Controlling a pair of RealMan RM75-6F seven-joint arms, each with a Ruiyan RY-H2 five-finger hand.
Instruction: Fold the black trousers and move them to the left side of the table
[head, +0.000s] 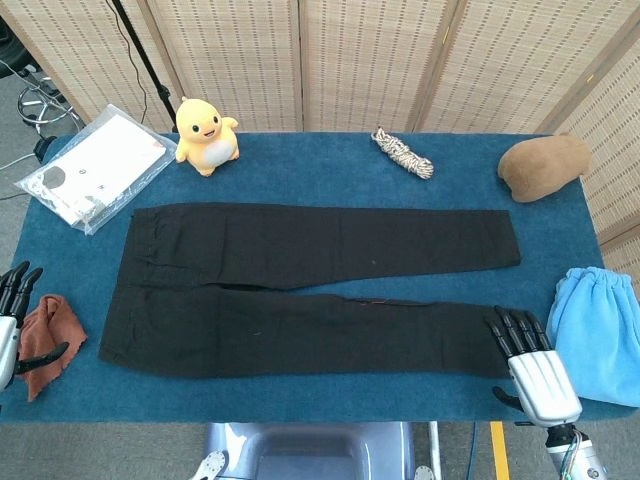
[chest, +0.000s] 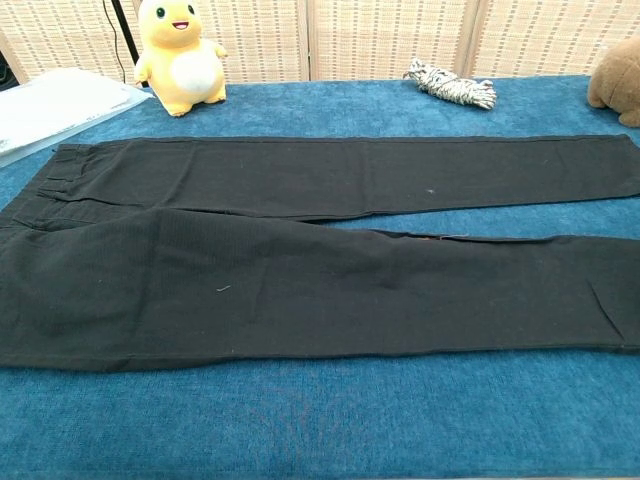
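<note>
Black trousers (head: 310, 290) lie flat and unfolded across the middle of the blue table (head: 330, 165), long axis running 9 to 3 o'clock, waistband at 9 and both leg hems at 3. The right hand (head: 532, 365), at 4 o'clock, holds nothing, fingers spread over the near hem. The left hand (head: 10, 325), at 8 o'clock, is spread and empty beside a brown cloth (head: 45, 332).

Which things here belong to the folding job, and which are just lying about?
Job:
black trousers, spread flat and unfolded
right robot hand, open at the near leg's hem
left robot hand, open

Lying about:
yellow duck plush
rope bundle
brown plush
blue cloth
rust cloth
plastic packet
</note>
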